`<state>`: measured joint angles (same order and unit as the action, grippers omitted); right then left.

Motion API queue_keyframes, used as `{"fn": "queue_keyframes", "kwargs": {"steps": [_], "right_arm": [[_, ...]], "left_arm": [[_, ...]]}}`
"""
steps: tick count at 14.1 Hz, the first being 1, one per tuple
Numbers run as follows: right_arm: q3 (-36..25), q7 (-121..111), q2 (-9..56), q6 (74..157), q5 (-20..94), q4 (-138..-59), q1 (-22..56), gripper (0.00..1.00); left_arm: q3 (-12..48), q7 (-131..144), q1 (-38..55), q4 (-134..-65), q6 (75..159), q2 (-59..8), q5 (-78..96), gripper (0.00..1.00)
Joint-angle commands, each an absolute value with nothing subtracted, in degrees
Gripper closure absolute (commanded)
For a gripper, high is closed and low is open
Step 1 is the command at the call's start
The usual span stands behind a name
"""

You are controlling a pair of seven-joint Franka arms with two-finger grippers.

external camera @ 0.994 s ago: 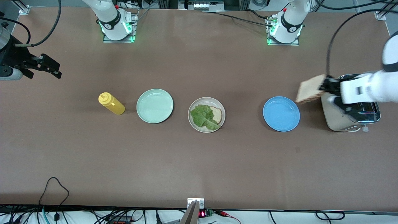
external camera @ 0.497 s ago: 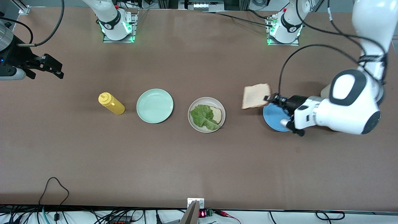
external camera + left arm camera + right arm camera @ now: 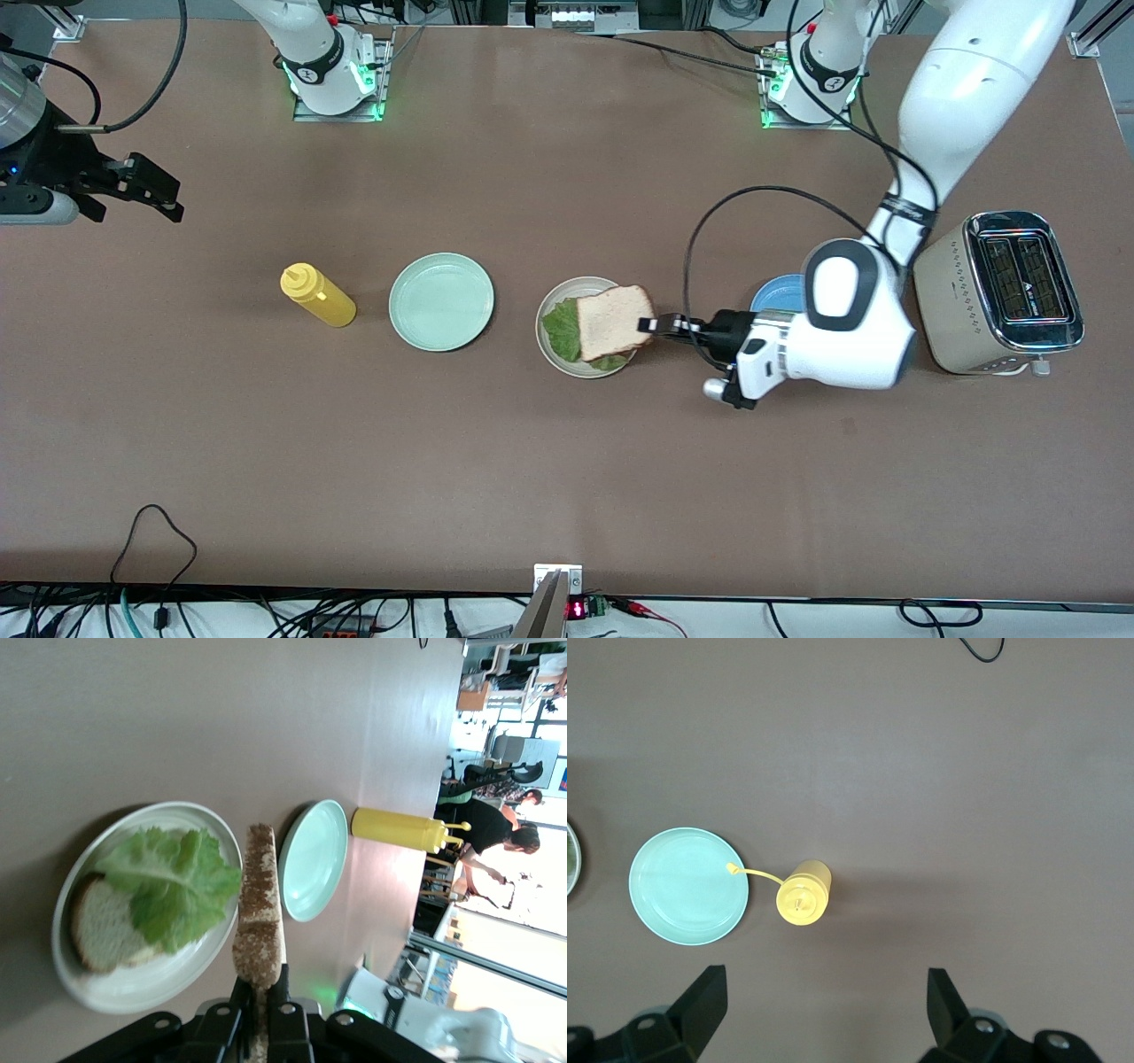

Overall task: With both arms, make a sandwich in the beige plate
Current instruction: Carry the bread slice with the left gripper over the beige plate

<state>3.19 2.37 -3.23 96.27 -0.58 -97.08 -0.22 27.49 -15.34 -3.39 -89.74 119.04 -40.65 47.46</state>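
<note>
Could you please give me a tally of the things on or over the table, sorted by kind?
Plates: 3 (beige plate, mint-green plate, blue plate)
Bread slices: 2 (held slice, slice on the beige plate)
Lettuce leaves: 1
Mustard bottles: 1
Toasters: 1
Total: 8

Left claw (image 3: 654,325) holds bread slice (image 3: 613,322) over beige plate (image 3: 551,341)
</note>
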Motion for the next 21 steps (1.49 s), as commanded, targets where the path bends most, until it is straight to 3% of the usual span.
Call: {"fn": "queue_keyframes", "kwargs": {"steps": [1, 8, 9, 10, 11, 14, 21], "right_arm": [[3.9, 2.9, -4.8, 96.9, -1.0, -97.2, -0.4, 0.00], [4.0, 2.3, -4.6, 97.1, -0.9, -96.8, -0.4, 0.00], [4.0, 2.3, -4.6, 97.0, -0.9, -96.8, -0.4, 0.00], [4.0, 2.3, -4.7, 96.9, -1.0, -96.8, -0.7, 0.00], [4.0, 2.3, -4.7, 96.9, -1.0, -96.9, -1.0, 0.00], [7.1, 2.0, -4.8, 97.0, -0.9, -96.9, -4.7, 0.00], [6.2, 2.5, -5.2, 97.2, -1.4, -96.8, -4.5, 0.00]], "left_arm": [[27.6, -25.3, -2.7, -93.2, 123.1, -41.5, 53.4, 1.00], [27.6, -39.7, -1.5, -97.1, 126.7, -45.3, 58.6, 0.99], [27.5, -39.7, -1.3, -97.1, 126.7, -45.8, 58.6, 0.90], [27.5, -39.8, -1.4, -97.0, 126.7, -46.3, 58.6, 0.66], [27.3, -39.9, -1.4, -96.9, 126.7, -46.3, 58.2, 0.01], [27.0, -39.6, -1.8, -96.2, 126.5, -45.7, 57.0, 0.00], [26.5, -38.2, -3.1, -94.9, 125.3, -42.0, 41.4, 0.00]]}}
